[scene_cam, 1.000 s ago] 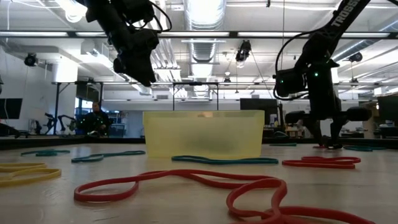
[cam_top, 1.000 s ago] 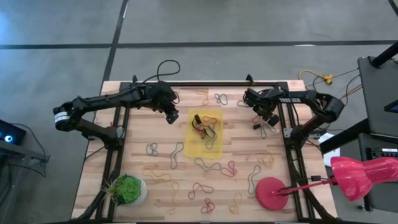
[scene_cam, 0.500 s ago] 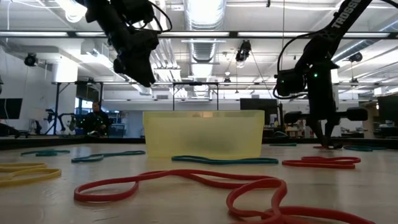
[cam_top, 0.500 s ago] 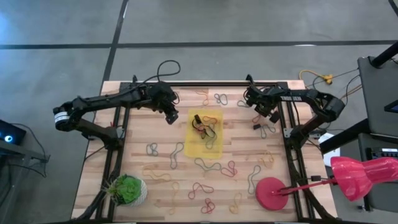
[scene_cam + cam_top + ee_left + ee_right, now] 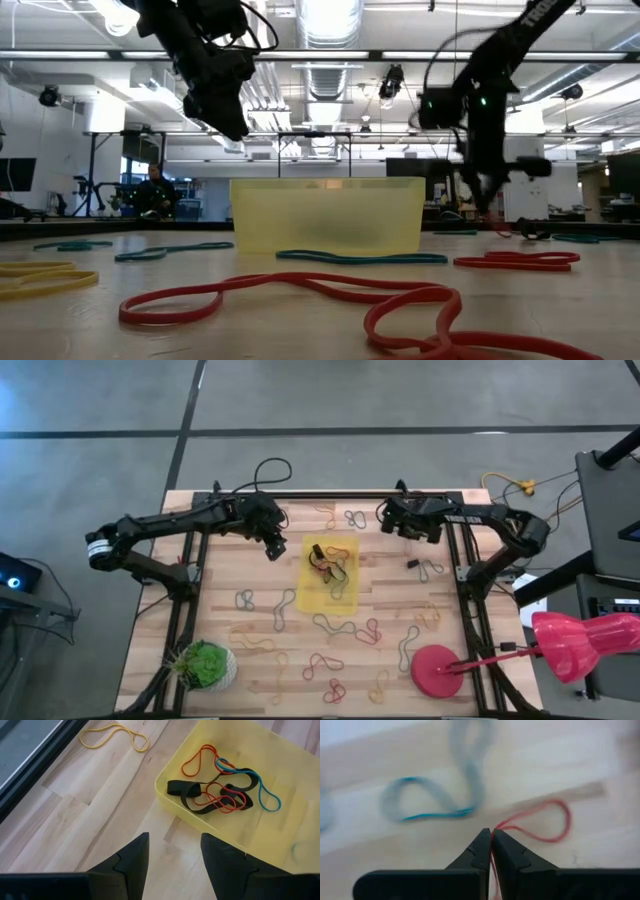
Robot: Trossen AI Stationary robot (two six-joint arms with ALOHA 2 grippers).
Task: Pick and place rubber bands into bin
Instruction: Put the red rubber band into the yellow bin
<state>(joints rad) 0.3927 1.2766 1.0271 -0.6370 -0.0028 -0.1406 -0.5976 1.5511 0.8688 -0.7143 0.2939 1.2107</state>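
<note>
Swinging toward the bin, the right gripper has left the spot near the small dark block where it worked a second ago and now rides above the table beyond the bin's far right corner; its jaws are pinched tight on a red rubber band, so a pick looks done and the drop remains. The left gripper still hovers just off the bin's far left corner, jaws spread and empty. Several bands lie in the bin; many rubber bands remain scattered around it.
</note>
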